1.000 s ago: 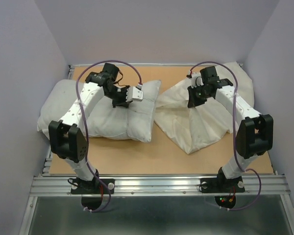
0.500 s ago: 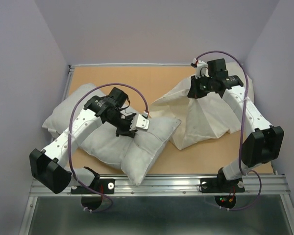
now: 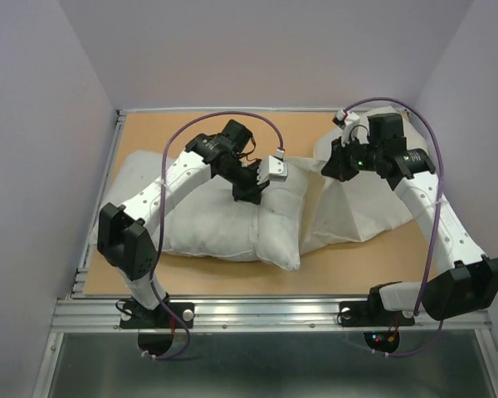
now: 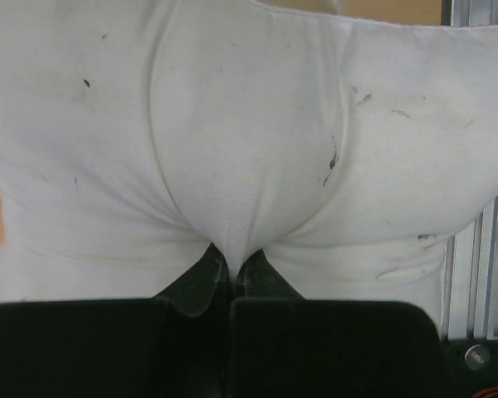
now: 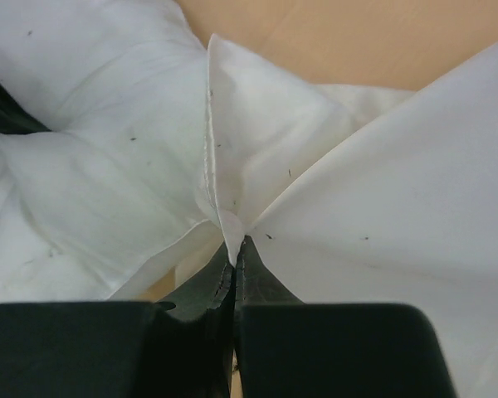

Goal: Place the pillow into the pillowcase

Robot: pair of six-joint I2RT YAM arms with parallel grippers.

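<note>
The pillow [image 3: 212, 220], a puffy greyish-white cushion, lies on the left and middle of the table. My left gripper [image 3: 246, 196] is on its upper right part, shut on a pinch of the pillow's fabric [image 4: 232, 191], with the left gripper [image 4: 231, 267] closed tight. The cream pillowcase [image 3: 361, 207] lies at the right, its near-left edge touching the pillow. My right gripper [image 3: 330, 168] is shut on the pillowcase's hemmed edge [image 5: 212, 141] and holds it raised like a tent; the right gripper [image 5: 235, 250] is closed on that hem. The pillow's corner [image 5: 75, 166] shows to the left of the hem.
The wooden table top [image 3: 174, 133] is bare at the back left. Purple walls close in on three sides. A metal rail [image 3: 266, 311] runs along the near edge and also shows in the left wrist view [image 4: 481, 274].
My left gripper has dragged the pillow toward the right and slightly toward the near edge. My right gripper has risen, still holding the pillowcase up.
</note>
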